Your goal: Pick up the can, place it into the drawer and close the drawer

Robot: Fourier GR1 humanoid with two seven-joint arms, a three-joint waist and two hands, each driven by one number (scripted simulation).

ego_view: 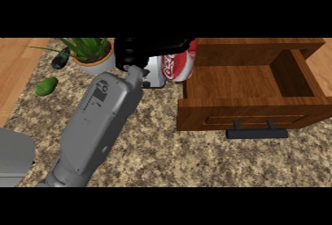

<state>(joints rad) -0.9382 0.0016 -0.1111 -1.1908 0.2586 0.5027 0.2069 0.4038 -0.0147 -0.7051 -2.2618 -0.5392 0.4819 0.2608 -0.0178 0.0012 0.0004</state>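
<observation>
Fingers (170, 45) of the left hand (146, 50) were curled round the can (179, 63), black hand wrapping its upper part and hiding the top. Can was red and white, held upright or nearly so, just left of the drawer (250, 85) and outside it; whether its base touched the surface (194, 154) could not be told. Can's right edge sat at the drawer's left wall.

Grey left forearm (97, 127) ran from the lower left edge up to the hand, crossing the speckled surface on a slant.

Drawer stood open, wooden, inside bare, with a dark handle (257, 132) on its front panel, facing the lower edge.

Right hand did not show. A grey shape (14, 156) sat at the far lower left edge; what it was could not be told.

Behind the hand, at upper left, a potted plant (91, 52) in a white pot. A dark bottle-like object (61, 58) lay tilted just left of the pot. A green, rounded item (46, 86) lay on the surface below that, well apart from the can.
</observation>
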